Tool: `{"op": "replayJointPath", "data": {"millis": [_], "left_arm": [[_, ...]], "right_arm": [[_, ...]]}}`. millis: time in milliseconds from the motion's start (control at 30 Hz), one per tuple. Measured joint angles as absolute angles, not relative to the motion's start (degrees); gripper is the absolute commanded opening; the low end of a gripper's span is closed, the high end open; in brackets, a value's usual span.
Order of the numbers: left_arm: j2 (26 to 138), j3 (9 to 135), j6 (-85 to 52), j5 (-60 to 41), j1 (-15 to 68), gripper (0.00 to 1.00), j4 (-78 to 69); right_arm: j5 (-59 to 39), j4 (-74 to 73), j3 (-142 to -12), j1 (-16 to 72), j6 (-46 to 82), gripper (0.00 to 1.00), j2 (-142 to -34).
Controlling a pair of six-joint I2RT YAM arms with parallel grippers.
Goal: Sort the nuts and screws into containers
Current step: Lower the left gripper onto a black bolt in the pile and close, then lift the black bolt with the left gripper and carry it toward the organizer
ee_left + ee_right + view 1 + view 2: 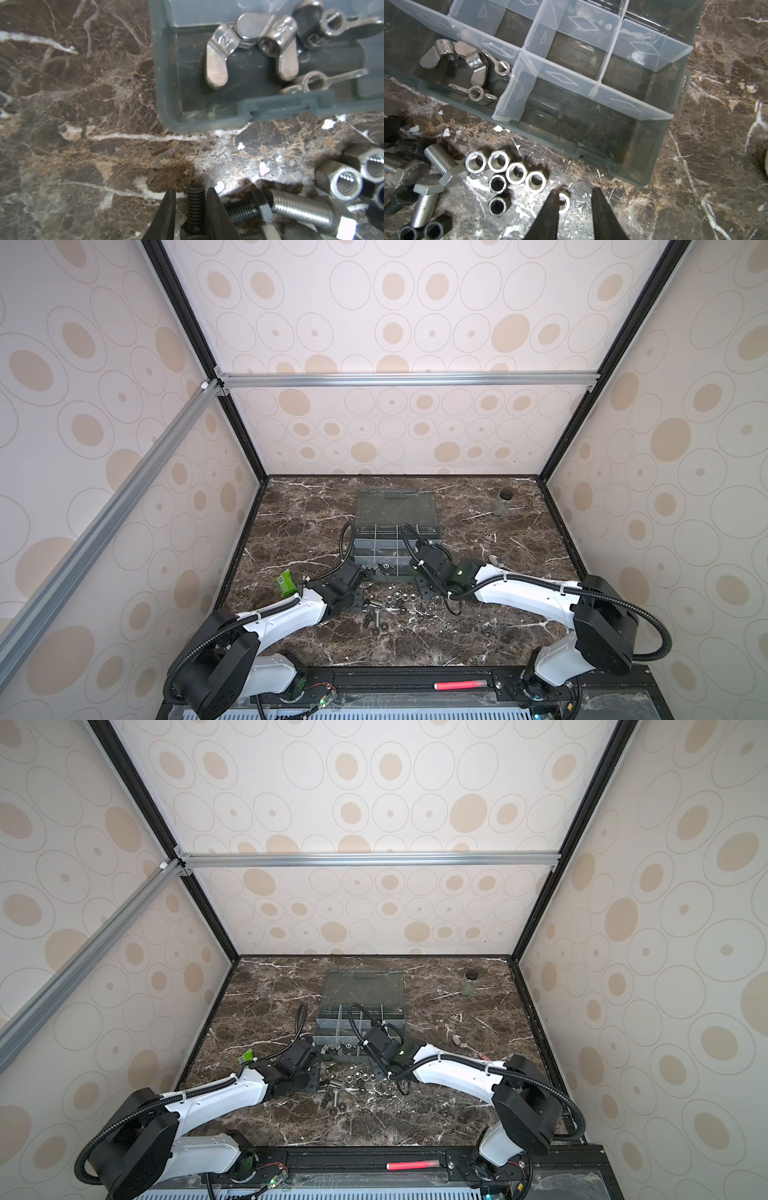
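1. Jaws of the left gripper straddle a small black screw, close on either side (pinched or not, I cannot tell), seemingly to lift it.
2. Right gripper has its jaws apart, a silver nut against one finger, likely its pick.
3. Loose hex nuts and silver bolts crowd both picks on the table.
4. Beyond, the organizer box holds wing nuts in its near corner compartment, left arm's side.

Pale walls printed with beige ovals and rings stand around me, braced by aluminium bars. My desk is dark brown marble, veined white, evenly lit.
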State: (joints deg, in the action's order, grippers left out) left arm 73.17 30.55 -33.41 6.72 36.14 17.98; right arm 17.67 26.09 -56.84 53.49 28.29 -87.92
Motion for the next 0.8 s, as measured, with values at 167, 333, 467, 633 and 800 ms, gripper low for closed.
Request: {"op": "replayJointPath", "data": {"millis": [167, 333, 467, 633, 800], "left_arm": [[74.5, 31.3, -33.1, 6.8, 36.5, 0.25, 18.5], [75.8, 31.9, -32.9, 7.1, 37.0, 0.23, 18.8], [76.6, 32.3, -32.7, 7.5, 37.1, 0.21, 19.0], [77.4, 32.6, -32.5, 8.3, 37.6, 0.19, 19.1], [78.0, 33.2, -32.1, 8.9, 38.1, 0.12, 19.2]], "right_arm": [[17.6, 26.1, -56.7, 53.5, 28.3, 0.30, -87.9], [17.6, 25.9, -56.7, 53.3, 28.3, 0.30, -87.9], [17.3, 25.3, -56.6, 53.0, 28.3, 0.30, -87.9], [16.6, 24.8, -56.5, 52.6, 28.3, 0.30, -88.0], [16.5, 24.3, -56.2, 52.5, 28.3, 0.30, -88.0]]}}
